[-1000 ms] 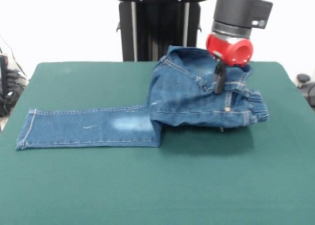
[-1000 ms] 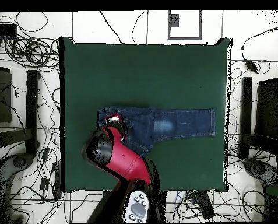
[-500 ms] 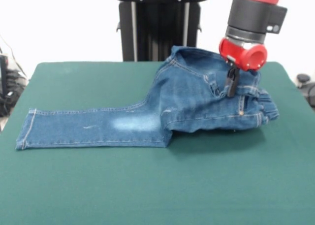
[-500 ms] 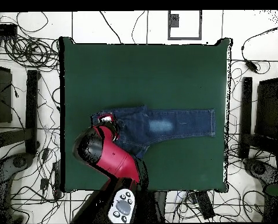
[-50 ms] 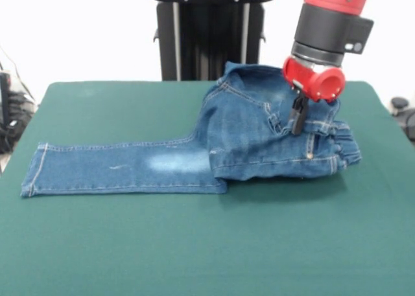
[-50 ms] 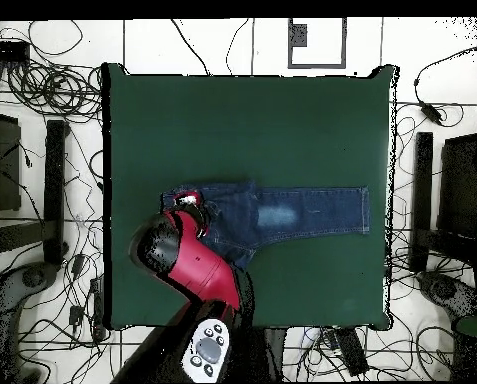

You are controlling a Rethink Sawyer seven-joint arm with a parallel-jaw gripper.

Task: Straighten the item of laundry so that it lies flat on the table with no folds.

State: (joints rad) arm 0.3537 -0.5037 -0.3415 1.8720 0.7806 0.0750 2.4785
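Note:
The item of laundry, small blue jeans (image 5: 246,140), lies on the green table (image 5: 194,244). One leg stretches flat to the left with a pale faded patch. The waist part on the right is bunched and raised. My gripper (image 5: 297,118) hangs from the red arm, its dark fingers shut on the denim near the waistband, holding it up. In the overhead view the jeans (image 6: 292,212) run along the table's middle, and the arm covers their left end, where the gripper (image 6: 192,207) sits.
A black pedestal (image 5: 207,34) stands behind the table's far edge. Cables and stands (image 6: 42,200) lie on the floor around the table in the overhead view.
The gripper carried the waist part rightward, then came back slightly left and lower. The raised denim shifted with it; the flat leg stayed put.

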